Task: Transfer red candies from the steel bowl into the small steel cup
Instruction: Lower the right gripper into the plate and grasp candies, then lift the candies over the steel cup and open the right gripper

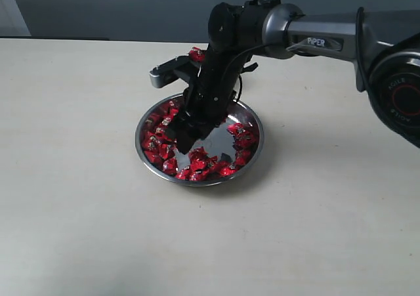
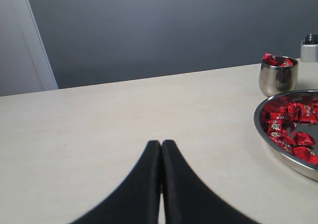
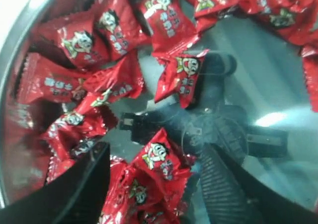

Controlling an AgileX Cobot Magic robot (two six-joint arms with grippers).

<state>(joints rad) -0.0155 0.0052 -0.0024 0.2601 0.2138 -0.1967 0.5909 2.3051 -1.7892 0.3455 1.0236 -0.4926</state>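
The steel bowl [image 1: 146, 158] sits mid-table, with red candies [image 1: 197, 168] ringed around its bare centre. My right gripper [image 1: 182, 138] reaches down into the bowl from above. In the right wrist view it [image 3: 155, 155] is open, its two dark fingers [image 3: 226, 186] straddling a small heap of candies [image 3: 160, 160] on the bowl's shiny bottom [image 3: 278, 75]. The small steel cup [image 2: 278, 76] stands just behind the bowl [image 2: 263, 132], with a few candies [image 2: 276, 60] heaped at its mouth; in the exterior view the arm hides most of it. My left gripper [image 2: 161, 145] is shut and empty, held well above bare table, away from the bowl.
The right arm [image 1: 315, 40] stretches in from the right and covers the cup's body and the bowl's far side. A grey wall stands behind the table's far edge [image 2: 149, 78]. Pale tabletop [image 1: 79, 211] surrounds the bowl.
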